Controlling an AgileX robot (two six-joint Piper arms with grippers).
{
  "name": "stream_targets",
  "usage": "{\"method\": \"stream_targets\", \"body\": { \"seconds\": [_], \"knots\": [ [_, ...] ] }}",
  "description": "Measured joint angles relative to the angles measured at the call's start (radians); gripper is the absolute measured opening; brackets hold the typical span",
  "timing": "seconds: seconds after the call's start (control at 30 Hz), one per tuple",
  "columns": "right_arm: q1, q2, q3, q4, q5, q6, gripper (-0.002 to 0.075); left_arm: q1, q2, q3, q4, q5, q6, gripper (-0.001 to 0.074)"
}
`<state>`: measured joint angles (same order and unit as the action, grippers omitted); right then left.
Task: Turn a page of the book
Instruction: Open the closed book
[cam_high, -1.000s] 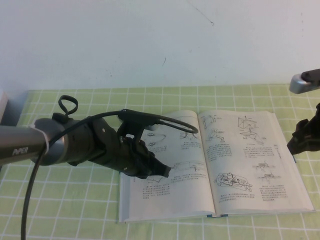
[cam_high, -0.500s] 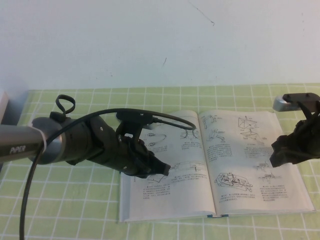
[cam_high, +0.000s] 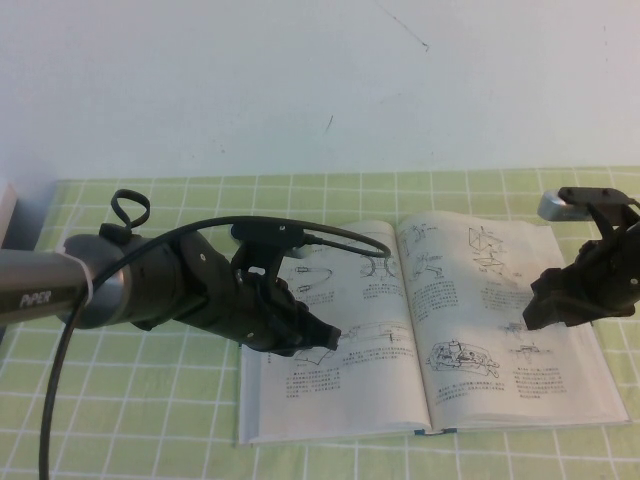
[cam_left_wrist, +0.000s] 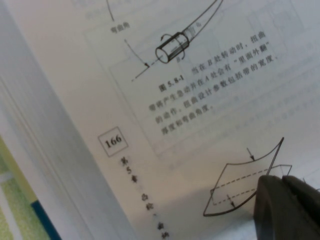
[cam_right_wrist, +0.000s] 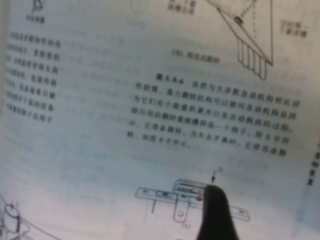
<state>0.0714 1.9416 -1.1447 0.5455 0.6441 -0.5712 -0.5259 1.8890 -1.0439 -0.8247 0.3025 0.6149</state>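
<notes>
The book (cam_high: 330, 400) lies open and flat on the green checked cloth, its off-white pages printed with line drawings and text. My left gripper (cam_high: 332, 340) is shut, with its tips resting on the left page, numbered 166 in the left wrist view (cam_left_wrist: 114, 142), beside a curved-sheet drawing (cam_left_wrist: 285, 200). My right gripper (cam_high: 532, 315) presses on the right page (cam_high: 470, 380) near its outer half. In the right wrist view its dark tip (cam_right_wrist: 214, 205) sits over a small bracket drawing and the gripper is open, holding nothing. The right page is buckling up.
The green and white checked cloth (cam_high: 130, 420) covers the table up to a pale wall (cam_high: 300, 90). A pale object's edge (cam_high: 5, 215) shows at the far left. The left arm's black cable (cam_high: 60, 400) loops over the cloth.
My right arm has come in from the right edge, leftward and down over the right page. My left gripper has stayed on the left page.
</notes>
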Motion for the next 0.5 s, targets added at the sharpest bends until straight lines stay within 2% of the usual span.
{"method": "stream_targets", "body": {
  "seconds": [0.5],
  "knots": [
    [0.0,0.0,0.0,0.082,0.01,-0.034,0.0437,0.0,0.0,0.0,0.0,0.0,-0.002,-0.0004]
  ]
}}
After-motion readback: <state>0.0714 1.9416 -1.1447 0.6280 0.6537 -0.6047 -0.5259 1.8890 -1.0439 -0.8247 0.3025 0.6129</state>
